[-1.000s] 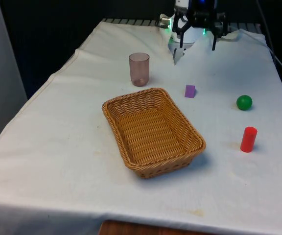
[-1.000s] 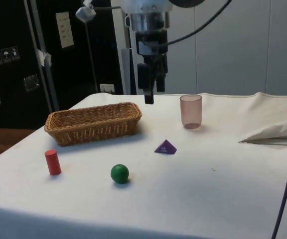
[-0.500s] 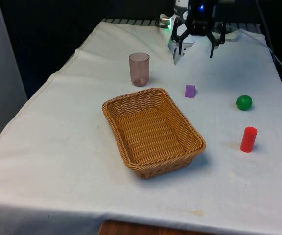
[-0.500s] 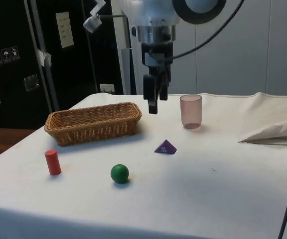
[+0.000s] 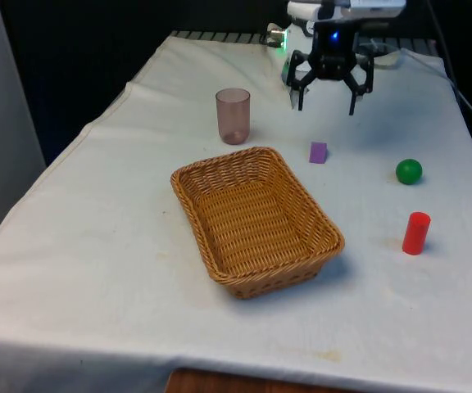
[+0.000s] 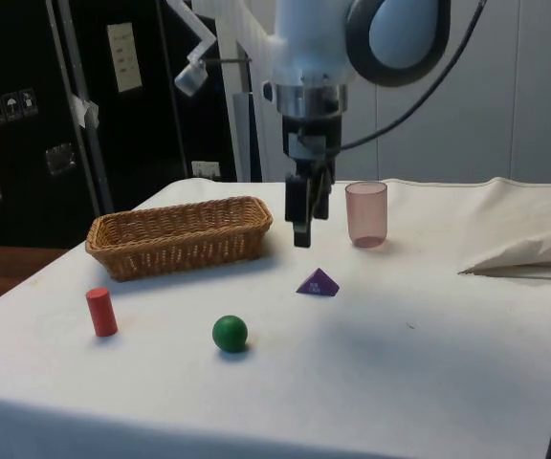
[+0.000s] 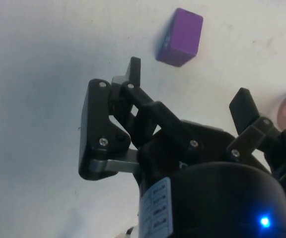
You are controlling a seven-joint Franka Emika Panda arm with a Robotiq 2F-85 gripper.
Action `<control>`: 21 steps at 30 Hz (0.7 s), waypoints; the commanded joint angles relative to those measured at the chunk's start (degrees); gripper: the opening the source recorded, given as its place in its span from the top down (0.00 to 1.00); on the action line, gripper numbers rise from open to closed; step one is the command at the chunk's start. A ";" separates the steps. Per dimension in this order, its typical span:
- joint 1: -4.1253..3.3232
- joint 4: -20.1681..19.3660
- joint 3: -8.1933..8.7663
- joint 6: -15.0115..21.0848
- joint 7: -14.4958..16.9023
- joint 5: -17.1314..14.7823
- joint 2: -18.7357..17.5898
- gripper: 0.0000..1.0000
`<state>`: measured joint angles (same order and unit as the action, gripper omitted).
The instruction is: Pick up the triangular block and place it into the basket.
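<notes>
The purple triangular block (image 5: pixel 318 152) lies on the white cloth between the wicker basket (image 5: pixel 192 185) and the green ball. In the side view the triangular block (image 6: pixel 318 282) rests just below the gripper. My gripper (image 5: pixel 327 104) hangs open in the air above the block, its fingers spread wide with nothing between them. From the side, the gripper (image 6: pixel 302 234) hovers a short way above the cloth, between the basket (image 6: pixel 180 251) and the cup. The wrist view has the purple block (image 7: pixel 179 37) ahead of the open gripper (image 7: pixel 188 84).
A translucent pink cup (image 5: pixel 233 115) stands behind the basket. A green ball (image 5: pixel 409 171) and an upright red cylinder (image 5: pixel 415 232) sit on the front view's right. In the side view the ball (image 6: pixel 230 333) and the cylinder (image 6: pixel 101 312) lie nearer the camera than the block.
The gripper has come down and moved nearer the purple block, staying open. The objects on the table have not moved.
</notes>
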<state>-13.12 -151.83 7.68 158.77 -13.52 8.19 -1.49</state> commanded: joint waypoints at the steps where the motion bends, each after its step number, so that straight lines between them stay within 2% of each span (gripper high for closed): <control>1: 0.06 0.11 0.17 1.66 -1.09 1.15 -1.32 0.00; 9: -0.17 1.09 0.17 5.33 -3.38 0.69 -6.76 0.00; 10: 0.00 0.92 -0.23 4.87 -2.52 0.00 -6.47 0.00; 12: -0.23 1.32 0.23 5.90 -4.41 0.63 -7.91 0.00; 16: -0.34 1.43 0.00 6.25 -5.73 0.46 -8.59 0.00; 17: -0.29 1.49 -0.11 6.42 -6.30 0.40 -8.88 0.00; 18: 0.00 1.43 -0.46 5.67 -5.61 0.00 -8.54 0.00; 19: -0.29 1.49 -0.17 6.47 -6.59 0.40 -9.00 0.00; 21: -0.29 1.55 -0.23 6.59 -7.16 0.40 -9.28 0.00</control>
<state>-13.12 -150.40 7.10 164.44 -20.00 8.19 -10.37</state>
